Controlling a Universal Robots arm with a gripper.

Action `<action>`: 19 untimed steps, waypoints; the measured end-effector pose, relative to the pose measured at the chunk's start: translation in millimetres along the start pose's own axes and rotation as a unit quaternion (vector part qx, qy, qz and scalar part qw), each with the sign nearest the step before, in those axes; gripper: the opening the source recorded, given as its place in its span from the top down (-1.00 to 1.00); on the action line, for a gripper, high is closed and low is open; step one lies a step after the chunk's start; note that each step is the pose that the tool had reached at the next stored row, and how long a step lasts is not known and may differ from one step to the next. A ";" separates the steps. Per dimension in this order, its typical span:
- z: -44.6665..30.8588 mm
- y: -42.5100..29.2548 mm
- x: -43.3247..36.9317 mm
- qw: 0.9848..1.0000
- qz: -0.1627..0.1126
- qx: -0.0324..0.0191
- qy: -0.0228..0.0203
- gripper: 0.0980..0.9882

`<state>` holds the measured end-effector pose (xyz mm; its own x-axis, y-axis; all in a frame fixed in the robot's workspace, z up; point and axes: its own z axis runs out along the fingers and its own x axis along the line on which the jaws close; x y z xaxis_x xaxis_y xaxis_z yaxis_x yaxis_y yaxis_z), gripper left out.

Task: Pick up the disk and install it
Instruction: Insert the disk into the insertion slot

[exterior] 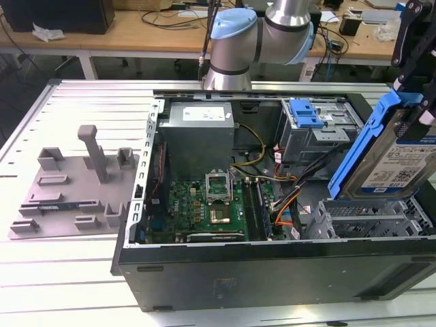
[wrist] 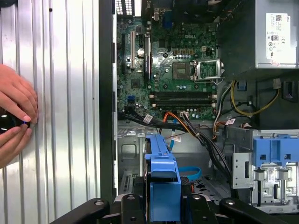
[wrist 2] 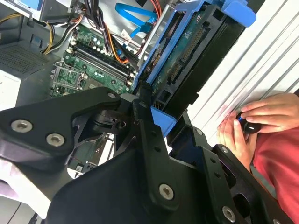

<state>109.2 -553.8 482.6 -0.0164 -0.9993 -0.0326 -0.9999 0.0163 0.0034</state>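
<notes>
Well off to the exterior view's left of the hand, a grey plate [exterior: 75,184] with upright posts lies on the ribbed table [exterior: 88,102]. Nearer the hand, the open computer case [exterior: 272,279] lies on its side, its green circuit board [exterior: 204,204] facing up. At the exterior view's right the hand [exterior: 412,92] pinches the disk [exterior: 402,160] by its blue frame. The disk stands on edge and tilted, just above a grey drive cage [exterior: 368,221]. Its lower edge seems to reach the cage's opening, though contact is hard to judge. In the second wrist view a person's fingers [wrist 2: 261,109] hold a small dark knob [wrist 2: 247,125] on the table beside the case.
</notes>
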 end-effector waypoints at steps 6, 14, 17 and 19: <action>0.3 -0.4 0.1 1.000 0.000 0.000 0.000 0.39; 0.8 -0.9 0.3 1.000 -0.001 0.009 -0.001 0.39; 1.5 -0.6 0.6 1.000 0.000 0.009 -0.001 0.39; 1.7 -0.5 0.8 1.000 0.000 0.009 -0.001 0.39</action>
<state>109.7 -554.5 480.9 -0.0164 -0.9993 -0.0345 -0.9997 0.0169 -0.0147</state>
